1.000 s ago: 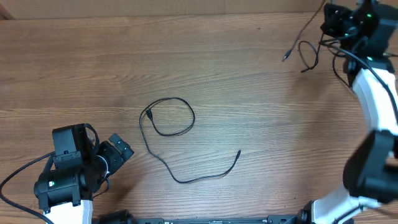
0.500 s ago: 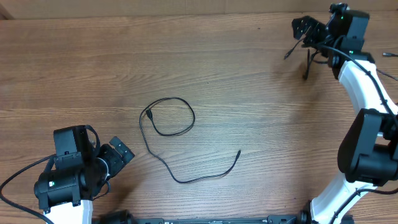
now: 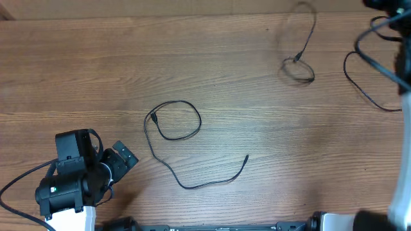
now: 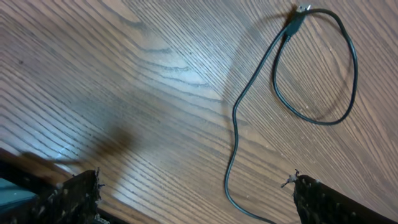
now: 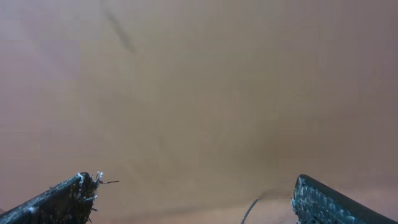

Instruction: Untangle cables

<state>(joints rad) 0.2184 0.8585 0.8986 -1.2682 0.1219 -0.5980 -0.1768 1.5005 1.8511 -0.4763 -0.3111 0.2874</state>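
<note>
One thin black cable lies mid-table, a loop with a tail running to a plug. In the left wrist view this cable curves down between the tips of my left gripper, which is open and holds nothing. From above, the left gripper sits at the front left, short of the loop. A second cable at the back right looks blurred. A third thin cord curves at the far right. My right gripper is open and empty over blurred brown; a cord end shows low between its fingers.
The right arm shows only at the far right edge, with its thicker black wire looping beside it. The left arm's wrist and forearm fill the front left corner. The table's back edge runs along the top.
My right gripper has opened and the arm has swung up and right, mostly out of the overhead view. The cables it held have dropped at the back right. The left arm has not moved.
</note>
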